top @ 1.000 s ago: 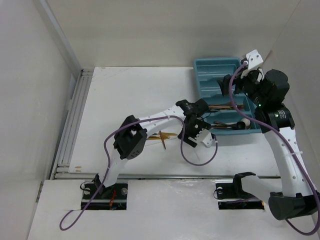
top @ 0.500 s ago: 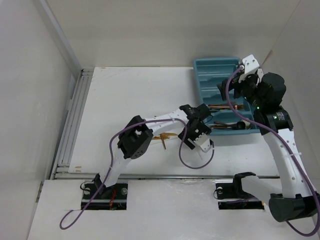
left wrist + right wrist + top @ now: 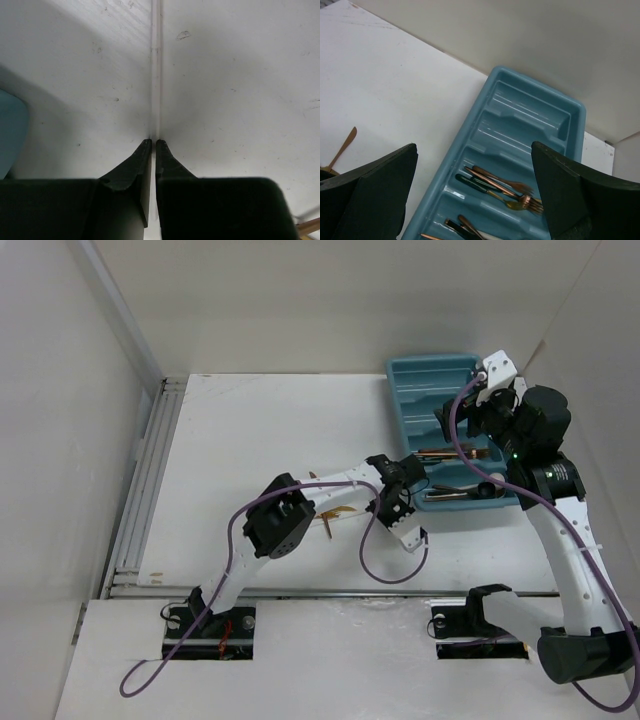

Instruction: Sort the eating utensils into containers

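While the left arm (image 3: pixel 320 478) stretches low across the table (image 3: pixel 250 430), past what look like two crossed copper utensils (image 3: pixel 330 512), its left gripper (image 3: pixel 153 143) points down just beside the teal tray (image 3: pixel 430 380), fingers pinched together on a thin whitish stick. At least three forks (image 3: pixel 522 199) lie in one compartment. Above them, the bent right arm (image 3: pixel 575 540) holds the right gripper (image 3: pixel 472 150) spread wide, empty.

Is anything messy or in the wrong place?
Yes. A few copper utensils lie loose on the table, left of the blue tray where the others already sit. The left claw looks shut on a thin white stick that is also outside the tray.
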### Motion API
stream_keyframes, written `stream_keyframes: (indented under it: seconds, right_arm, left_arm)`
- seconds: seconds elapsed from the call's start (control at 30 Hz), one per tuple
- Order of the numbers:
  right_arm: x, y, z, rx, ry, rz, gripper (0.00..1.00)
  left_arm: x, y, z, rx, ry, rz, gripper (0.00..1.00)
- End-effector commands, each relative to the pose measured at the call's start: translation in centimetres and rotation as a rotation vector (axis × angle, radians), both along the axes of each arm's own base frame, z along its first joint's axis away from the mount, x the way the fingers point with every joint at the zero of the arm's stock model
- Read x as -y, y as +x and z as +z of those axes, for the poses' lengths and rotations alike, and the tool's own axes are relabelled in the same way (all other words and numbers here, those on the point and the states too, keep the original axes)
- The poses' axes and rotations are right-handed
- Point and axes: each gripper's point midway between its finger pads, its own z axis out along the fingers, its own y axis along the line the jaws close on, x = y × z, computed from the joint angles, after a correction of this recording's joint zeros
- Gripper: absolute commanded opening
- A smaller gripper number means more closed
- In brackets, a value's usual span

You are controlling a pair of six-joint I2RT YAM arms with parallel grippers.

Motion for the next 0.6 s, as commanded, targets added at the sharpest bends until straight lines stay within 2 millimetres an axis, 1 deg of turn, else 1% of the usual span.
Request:
stream_keyframes:
  seconds: [0.0,0.07,0.17,0.2,0.23,0.27,0.3,0.33,0.37,0.43,0.47,0.5,0.57]
  right_arm:
    - [0.7,0.2,1.4,0.057,-0.012,-0.025,1.00]
    - [0.8,0.3,1.4,0.057,-0.013,-0.034,1.00]
    - [0.8,0.3,1.4,0.057,-0.013,-0.034,1.00]
    - [0.8,0.3,1.4,0.057,-0.013,-0.034,1.00]
    - [0.8,0.3,1.4,0.057,-0.013,-0.034,1.00]
    - [0.8,0.2,1.2,0.048,-0.014,-0.034,1.00]
    - [0.8,0.0,1.5,0.057,-0.013,-0.034,1.00]
    - [0.8,0.0,1.5,0.057,-0.013,-0.034,1.00]
    - [1.0,0.0,1.5,0.057,-0.014,-0.043,1.00]
    - [1.3,-0.2,1.8,0.066,-0.014,-0.057,1.00]
    - [1.4,-0.1,1.8,0.066,-0.015,-0.066,1.00]
    - [1.6,-0.2,2.1,0.068,-0.016,-0.076,1.00]
    - [2.6,-0.6,3.8,0.100,-0.014,-0.129,1.00]
  left_arm:
    - [-1.5,-2.2,-2.1,-0.103,0.079,0.021,0.00]
    - [-1.2,-2.5,-2.1,-0.127,0.063,0.048,0.00]
    - [-0.7,-1.5,-1.5,-0.135,0.021,0.157,0.00]
    - [0.0,-1.4,-0.3,-0.138,-0.011,0.172,0.00]
    - [0.3,-0.1,1.8,-0.147,-0.067,0.227,0.00]
    - [0.4,0.2,3.0,-0.170,-0.098,0.247,0.00]
    - [0.9,0.1,4.5,-0.218,-0.150,0.257,0.00]
    - [1.0,0.4,6.8,-0.224,-0.205,0.271,0.00]
    - [0.8,1.3,8.4,-0.240,-0.244,0.311,0.00]
    - [0.6,1.4,11.1,-0.284,-0.308,0.332,0.00]
    - [0.1,2.4,13.6,-0.273,-0.364,0.356,0.00]
    - [-0.2,2.8,14.9,-0.288,-0.387,0.396,0.00]
    - [-0.8,3.8,17.0,-0.310,-0.437,0.446,0.00]
